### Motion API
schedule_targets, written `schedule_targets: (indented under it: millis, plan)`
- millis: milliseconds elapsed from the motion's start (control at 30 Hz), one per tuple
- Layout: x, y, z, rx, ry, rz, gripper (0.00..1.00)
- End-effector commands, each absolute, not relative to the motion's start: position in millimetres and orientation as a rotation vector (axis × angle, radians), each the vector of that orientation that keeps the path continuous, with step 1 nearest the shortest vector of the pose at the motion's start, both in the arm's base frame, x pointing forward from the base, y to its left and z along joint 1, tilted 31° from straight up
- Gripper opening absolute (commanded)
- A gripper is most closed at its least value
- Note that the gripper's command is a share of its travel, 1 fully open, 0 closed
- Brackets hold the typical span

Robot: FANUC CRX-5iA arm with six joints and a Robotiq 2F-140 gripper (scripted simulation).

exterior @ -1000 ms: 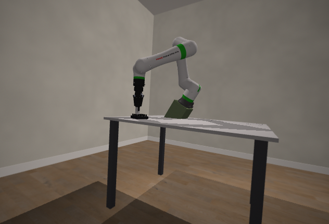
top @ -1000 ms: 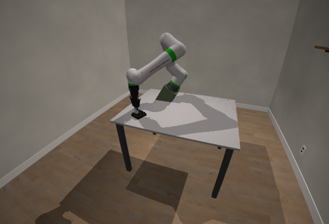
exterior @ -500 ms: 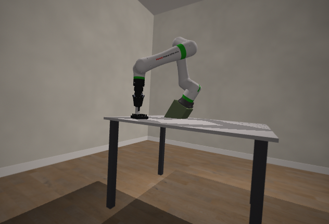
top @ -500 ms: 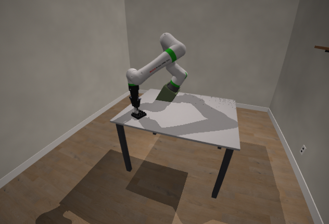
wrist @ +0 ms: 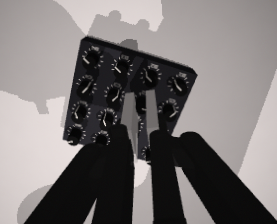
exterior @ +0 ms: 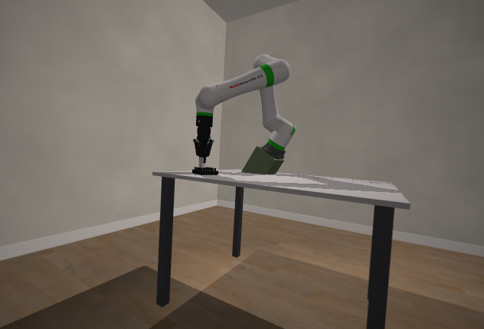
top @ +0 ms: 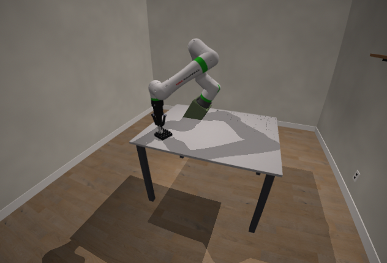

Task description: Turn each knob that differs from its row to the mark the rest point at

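So the knob box [top: 163, 137] [exterior: 204, 172] [wrist: 97, 77] is sitting flat on the white table [top: 212, 133] [exterior: 289, 197], near one corner, with the gripper [top: 160, 131] [exterior: 201, 165] [wrist: 141, 104] pointing straight down over it. In the wrist view the jaws are nearly together, one pale fingertip either side of a knob [wrist: 142, 103], but I honestly can't tell if they're squeezing it. The box looks tilted in that view, and the fingers hide part of the knob rows. You can see white lines on the knobs and rings of little marks, plus tiny printed names by them, but those are way too blurry for me to read. Best lettering is on the arm [top: 181, 77] [exterior: 237, 86]: a red word that looks like FANUC, then small black text that seems to say Robot CRX-5iA, pretty fuzzy though. Green bands wrap the white joints, and the whole thing stands on a slanted dark green block [top: 197, 111] [exterior: 262, 161] on the tabletop. Further out there's a wall outlet [top: 356, 175] and a brown shelf [top: 386, 57] over on the right of the top view, no writing I can make out on either.
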State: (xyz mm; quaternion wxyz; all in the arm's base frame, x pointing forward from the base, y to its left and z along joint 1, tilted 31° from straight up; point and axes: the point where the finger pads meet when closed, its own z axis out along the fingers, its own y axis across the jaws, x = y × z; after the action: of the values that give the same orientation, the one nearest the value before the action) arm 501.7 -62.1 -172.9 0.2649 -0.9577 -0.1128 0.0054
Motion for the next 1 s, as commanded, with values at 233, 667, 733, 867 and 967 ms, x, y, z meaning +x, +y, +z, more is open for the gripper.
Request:
schedule_targets:
  millis: [233, 667, 733, 867, 967]
  plan:
    - [501.8, -62.3, -172.8, -2.521, -0.661, -0.089, 0.05]
    - [501.8, -62.3, -172.8, -2.395, -1.057, -0.201, 0.05]
    - [501.8, -62.3, -172.8, -2.370, -1.116, -0.218, 0.05]
    - [501.8, -62.3, -172.8, -2.346, -1.173, -0.235, 0.05]
    - [501.8, -62.3, -172.8, -2.309, -1.252, -0.258, 0.05]
